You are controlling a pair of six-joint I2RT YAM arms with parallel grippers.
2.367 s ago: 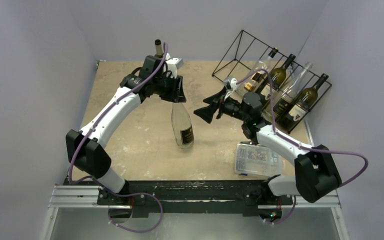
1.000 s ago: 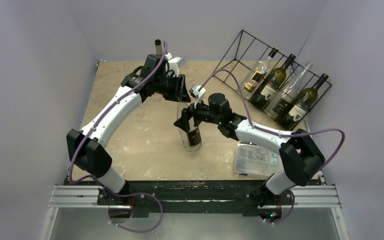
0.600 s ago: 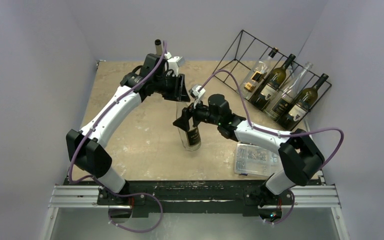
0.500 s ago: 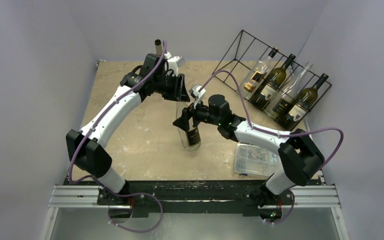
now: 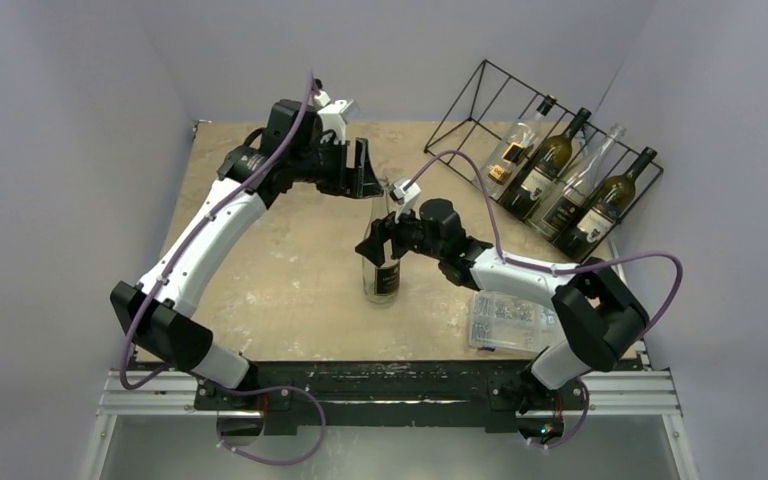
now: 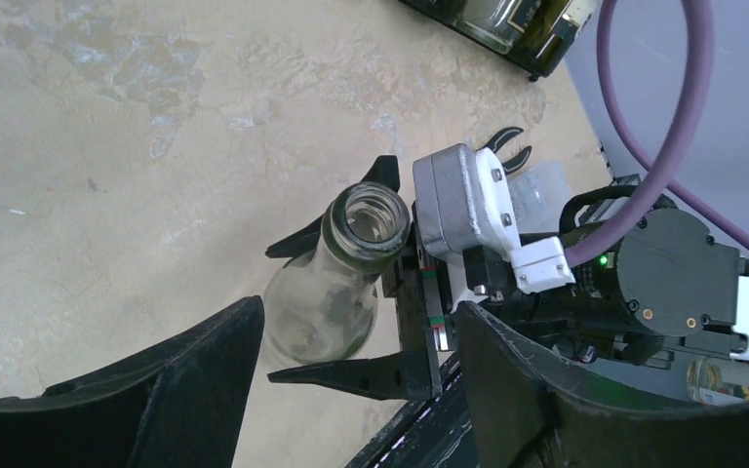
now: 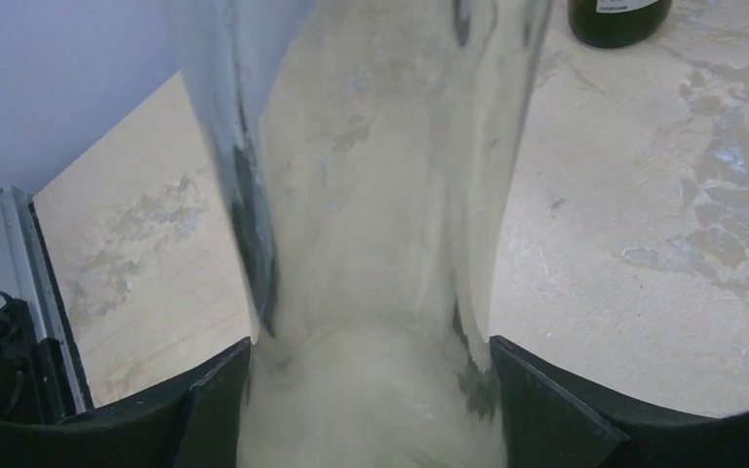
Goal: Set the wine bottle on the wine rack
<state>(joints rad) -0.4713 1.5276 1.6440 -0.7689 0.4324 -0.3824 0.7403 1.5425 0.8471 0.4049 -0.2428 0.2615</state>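
Note:
A clear glass wine bottle (image 5: 382, 272) with a dark label stands upright on the table in the top view. My right gripper (image 5: 378, 243) is shut on its body from the right; in the right wrist view the glass (image 7: 380, 195) fills the gap between both black fingers (image 7: 216, 405). My left gripper (image 5: 356, 172) hangs open above and behind the bottle's neck, touching nothing. The left wrist view looks down on the open bottle mouth (image 6: 369, 216) beyond that gripper's (image 6: 356, 390) spread jaws. The black wire wine rack (image 5: 454, 106) stands at the back right.
Several bottles (image 5: 550, 160) lie in the rack's right slots; its left part holds none. A clear plastic parts box (image 5: 508, 320) sits near the front right edge, under my right arm. Purple cables loop over both arms. Grey walls close in the table.
My left gripper has opened, let go of the bottle's neck and drawn up. The right gripper has closed on the bottle's body.

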